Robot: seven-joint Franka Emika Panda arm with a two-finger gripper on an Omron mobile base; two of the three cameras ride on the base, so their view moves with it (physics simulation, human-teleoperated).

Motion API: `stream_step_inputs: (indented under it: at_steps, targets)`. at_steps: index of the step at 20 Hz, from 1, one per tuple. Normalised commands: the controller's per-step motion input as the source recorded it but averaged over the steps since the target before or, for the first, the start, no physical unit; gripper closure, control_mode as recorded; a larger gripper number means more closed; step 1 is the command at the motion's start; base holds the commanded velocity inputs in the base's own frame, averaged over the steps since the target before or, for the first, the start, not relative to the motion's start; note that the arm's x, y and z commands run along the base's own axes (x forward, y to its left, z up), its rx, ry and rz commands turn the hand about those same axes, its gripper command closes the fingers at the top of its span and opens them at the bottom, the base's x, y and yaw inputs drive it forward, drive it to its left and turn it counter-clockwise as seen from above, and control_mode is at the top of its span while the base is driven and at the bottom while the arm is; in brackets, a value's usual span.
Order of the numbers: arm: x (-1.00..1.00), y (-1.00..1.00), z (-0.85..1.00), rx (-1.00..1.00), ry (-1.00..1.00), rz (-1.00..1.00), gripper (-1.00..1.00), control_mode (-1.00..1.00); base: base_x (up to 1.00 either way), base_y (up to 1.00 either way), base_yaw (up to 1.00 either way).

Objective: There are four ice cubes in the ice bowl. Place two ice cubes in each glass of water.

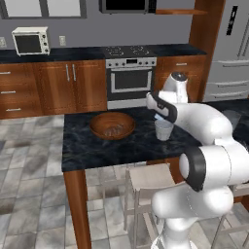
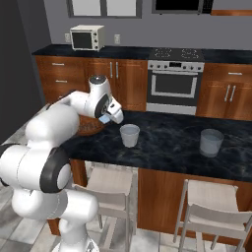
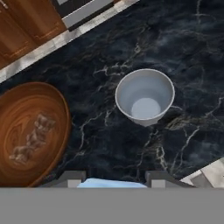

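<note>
The reddish-brown ice bowl (image 1: 112, 125) (image 3: 30, 131) rests on the dark marble counter (image 1: 97, 146), with pale ice cubes (image 3: 33, 135) lying in its middle. My gripper (image 2: 104, 119) (image 3: 113, 181) hovers above the counter between the bowl and the nearer glass of water (image 1: 164, 130) (image 2: 130, 135) (image 3: 145, 96). It is shut on a pale blue ice cube (image 3: 111, 183), still short of the glass's rim. A second glass of water (image 2: 211, 142) stands further right along the counter. The arm hides much of the bowl (image 2: 91, 127) in the right base view.
Pale stools (image 1: 146, 177) (image 2: 206, 197) stand under the counter's near edge. Behind the island are an oven (image 1: 130, 78), cabinets and a microwave (image 1: 30, 41), with a fridge (image 1: 231, 48) at the right.
</note>
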Motion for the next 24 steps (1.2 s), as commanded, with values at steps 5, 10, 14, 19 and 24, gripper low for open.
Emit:
stream_step_inputs:
  at_steps: [5,10,14,19,24]
  targets:
    - [0.0,-0.61,0.05,-0.07,0.16,-0.01,1.0,-1.0,0.0,0.0,0.0]
    - [0.11,-0.25,-0.14,-0.15,0.05,-0.02,1.0,-1.0,0.0,0.0,0.0]
    - [0.06,-0.03,-0.33,-0.15,0.02,-0.02,1.0,-1.0,0.0,0.0,0.0]
    - [0.23,0.0,-0.32,-0.03,0.01,-0.02,1.0,-1.0,0.0,0.0,0.0]
    - [0.34,0.0,-0.17,0.0,0.0,0.0,1.0,-1.0,0.0,0.0,0.0]
